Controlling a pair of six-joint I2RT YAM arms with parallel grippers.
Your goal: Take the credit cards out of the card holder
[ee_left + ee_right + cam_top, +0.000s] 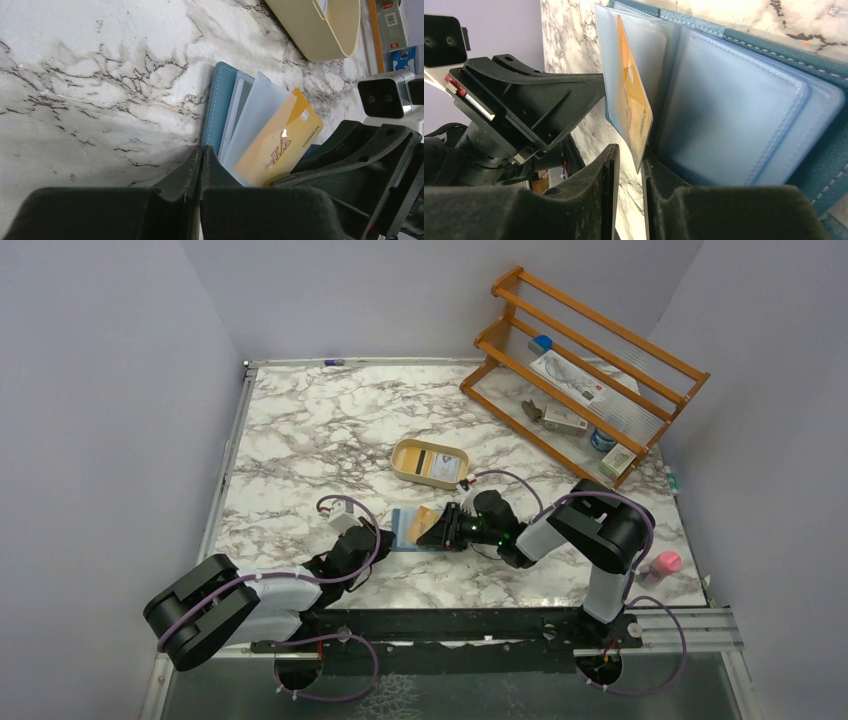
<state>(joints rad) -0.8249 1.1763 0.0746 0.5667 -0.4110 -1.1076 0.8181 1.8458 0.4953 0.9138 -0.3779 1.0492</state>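
Note:
The teal-blue card holder (402,526) lies open on the marble, its clear pocket leaves (734,100) fanned. A yellow-orange credit card (280,145) sticks partway out of one pocket and shows edge-on in the right wrist view (631,110). My left gripper (201,149) is shut on the holder's teal cover (222,100) at its near edge. My right gripper (630,155) is narrowly open, and the card's lower corner sits in the gap, close to one finger. In the top view the left gripper (383,539) and the right gripper (441,531) meet at the holder from either side.
A tan oval dish (404,454) behind the holder holds a yellow card with a dark stripe (433,462) and a pale card. A wooden rack (590,370) with small items stands at the back right. A pink object (665,562) lies near the right edge.

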